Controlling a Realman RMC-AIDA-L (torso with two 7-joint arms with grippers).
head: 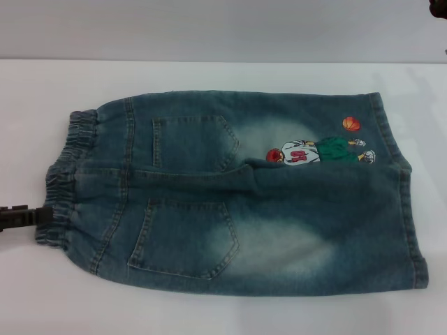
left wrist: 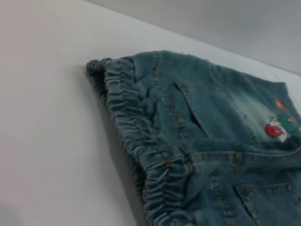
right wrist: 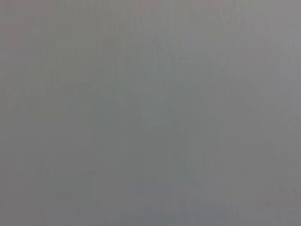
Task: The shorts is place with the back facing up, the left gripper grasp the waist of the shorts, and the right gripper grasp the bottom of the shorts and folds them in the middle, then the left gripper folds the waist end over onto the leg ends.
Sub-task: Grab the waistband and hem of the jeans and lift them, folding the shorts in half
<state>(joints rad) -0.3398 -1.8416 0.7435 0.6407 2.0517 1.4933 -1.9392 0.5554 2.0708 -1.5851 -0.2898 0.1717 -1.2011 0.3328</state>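
Faded denim shorts (head: 237, 202) lying flat on white bench (head: 209, 77), pockets up, ruched waist (head: 63, 181) touching black left tool (head: 31, 218), grip state impossible to tell.

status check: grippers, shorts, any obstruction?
Left gripper at the waist, near edge. Right gripper barely in view at the far right corner. Shorts flat, back up, unfolded, on the table. Nothing in the way.
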